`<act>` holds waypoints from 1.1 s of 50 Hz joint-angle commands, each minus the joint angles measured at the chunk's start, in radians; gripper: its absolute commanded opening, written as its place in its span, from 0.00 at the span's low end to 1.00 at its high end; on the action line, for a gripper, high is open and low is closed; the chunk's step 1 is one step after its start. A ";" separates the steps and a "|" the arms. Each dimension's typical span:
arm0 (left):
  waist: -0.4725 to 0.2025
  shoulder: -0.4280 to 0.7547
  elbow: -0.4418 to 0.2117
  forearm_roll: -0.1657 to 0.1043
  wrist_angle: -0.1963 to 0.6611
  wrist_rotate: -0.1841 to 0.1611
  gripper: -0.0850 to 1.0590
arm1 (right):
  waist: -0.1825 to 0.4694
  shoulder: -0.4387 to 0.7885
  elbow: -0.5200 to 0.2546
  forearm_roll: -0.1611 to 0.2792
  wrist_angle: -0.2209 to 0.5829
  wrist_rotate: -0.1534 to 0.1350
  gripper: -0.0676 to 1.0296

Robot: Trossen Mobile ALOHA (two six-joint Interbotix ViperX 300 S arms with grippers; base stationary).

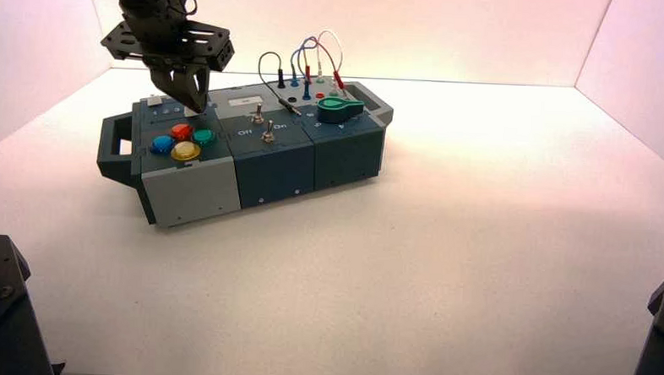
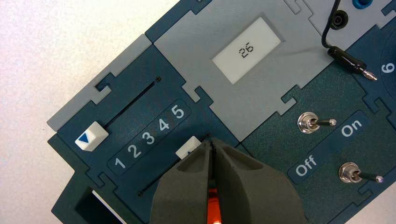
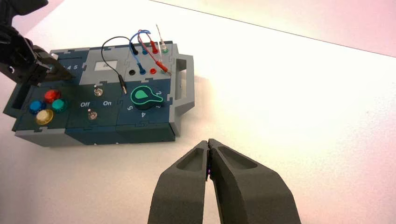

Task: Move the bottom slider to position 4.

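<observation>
**Left gripper closed at the bottom slider; right arm idle**

The left gripper [image 2: 211, 142] stands over the box's [image 1: 278, 172] left-hand end, fingers pressed together with no gap, tips touching the bottom slider [image 2: 188, 148]. That slider's white knob sits near the end of its dark slot, between the printed "4" and "5" and under the fingertips, so its exact setting cannot be read. The scale [image 2: 150, 137] between the two tracks reads "1 2 3 4 5". The upper slider [image 2: 91, 136], white with a blue triangle, rests at the "1" end of its slot. A small display [image 2: 246, 50] shows two digits that cannot be made out with certainty. Two toggle switches [image 2: 312, 123] flank the labels "Off" and "On". The right gripper [image 3: 208, 145] hangs above the bare table [image 3: 303, 116], well apart from the box, fingers closed on nothing.
</observation>
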 commanded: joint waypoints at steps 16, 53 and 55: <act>0.017 -0.029 -0.015 0.003 -0.003 0.003 0.05 | 0.000 0.002 -0.025 0.003 -0.008 0.000 0.04; 0.015 -0.023 -0.052 0.005 -0.003 0.003 0.05 | 0.000 0.002 -0.025 0.003 -0.008 0.000 0.04; 0.009 -0.021 -0.060 0.005 -0.003 0.005 0.05 | 0.000 0.002 -0.025 0.003 -0.008 0.002 0.04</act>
